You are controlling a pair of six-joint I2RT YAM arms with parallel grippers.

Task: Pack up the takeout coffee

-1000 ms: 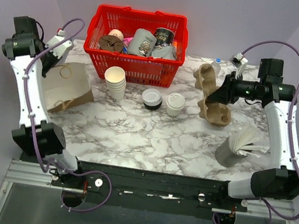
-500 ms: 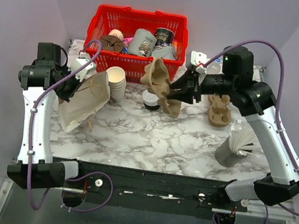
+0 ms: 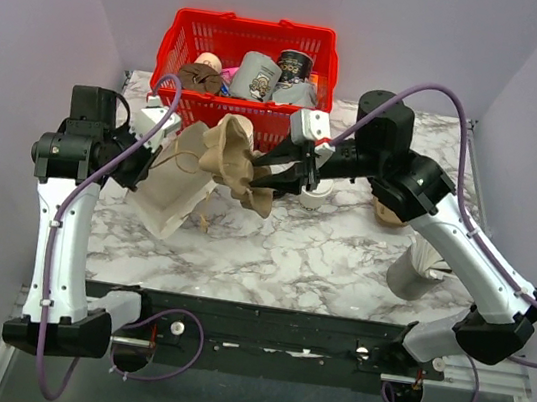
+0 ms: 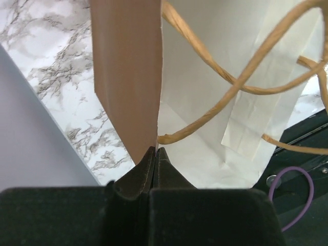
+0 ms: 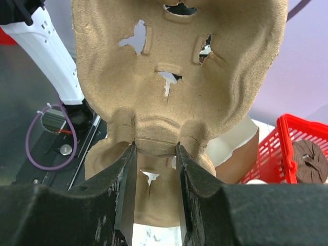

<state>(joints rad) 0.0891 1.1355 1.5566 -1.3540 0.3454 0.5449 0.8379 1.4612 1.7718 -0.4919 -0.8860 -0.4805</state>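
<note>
The takeout coffee (image 3: 314, 197), a cream-white lidded cup, stands mid-table, mostly hidden under my right arm. My left gripper (image 3: 157, 152) is shut on the rim of a brown paper bag (image 3: 175, 190) and holds it off the table; the left wrist view shows the jaws (image 4: 155, 150) pinching the bag's edge (image 4: 125, 66), with its white inside and twine handles (image 4: 215, 74). My right gripper (image 3: 278, 167) is shut on a pulp cup carrier (image 3: 237, 164) and holds it in the air at the bag's mouth. The right wrist view shows the jaws (image 5: 155, 147) clamping the carrier (image 5: 179, 72).
A red basket (image 3: 176, 41) with mugs and lids stands at the back. A second pulp carrier (image 3: 389, 211) lies under my right arm. A grey cup of white sticks (image 3: 409, 275) stands front right. The stack of cups is partly hidden behind the bag and carrier.
My right arm has swung left with the carrier, from the right side to the bag's mouth. My left arm has brought the bag rightward.
</note>
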